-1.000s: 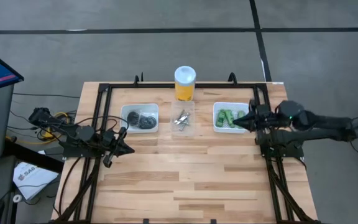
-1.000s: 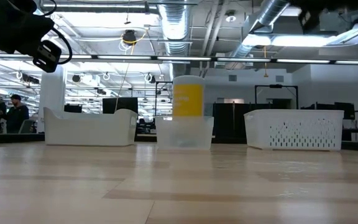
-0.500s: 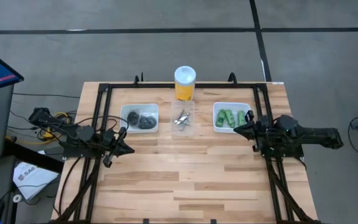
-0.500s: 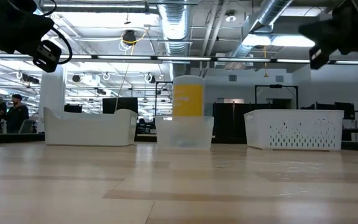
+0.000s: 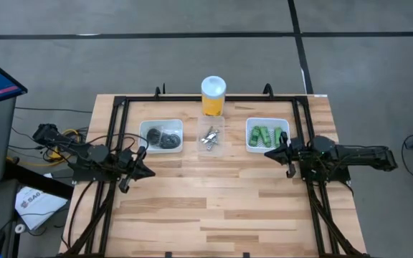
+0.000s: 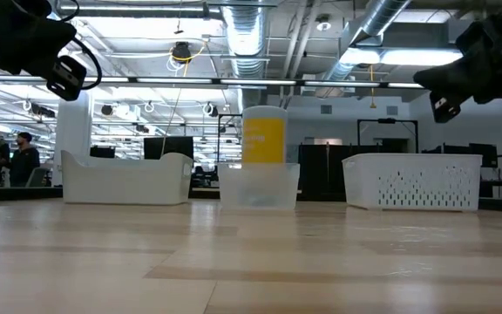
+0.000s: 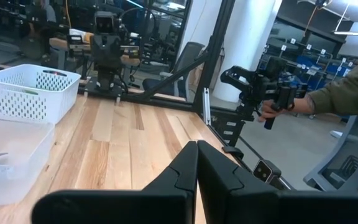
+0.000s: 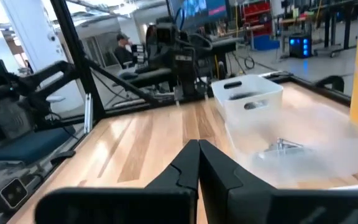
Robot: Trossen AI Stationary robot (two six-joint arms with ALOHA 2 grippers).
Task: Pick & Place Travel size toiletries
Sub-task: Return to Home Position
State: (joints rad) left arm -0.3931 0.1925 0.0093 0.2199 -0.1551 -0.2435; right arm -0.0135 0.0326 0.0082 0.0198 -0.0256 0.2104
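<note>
Green bottles [image 5: 267, 134] lie in the white tray [image 5: 250, 147] at the far right. Dark round pots [image 5: 163, 137] lie in the white tray [image 5: 143, 127] at the far left. Silvery tubes [image 5: 209, 137] lie in the clear tray [image 5: 201, 149] between them. My right gripper [image 5: 267, 153] hovers shut and level just near of the right tray, empty. My left gripper [image 5: 151, 173] hangs shut at the table's left side, near of the left tray, also empty. The wrist views show both pairs of fingers closed together, left gripper [image 7: 196, 163] and right gripper [image 8: 197, 158].
A tall yellow cylinder with a white lid [image 5: 213, 95] stands behind the clear tray. Black frame rails [image 5: 117, 143] run along the table's sides and back. The near half of the wooden table [image 5: 214, 215] is bare. A person holding a device [image 7: 278, 93] stands beyond the table.
My right gripper has come down from high above the right tray and drawn slightly toward the near edge, ending level well above the table. My left gripper and the trays have kept still.
</note>
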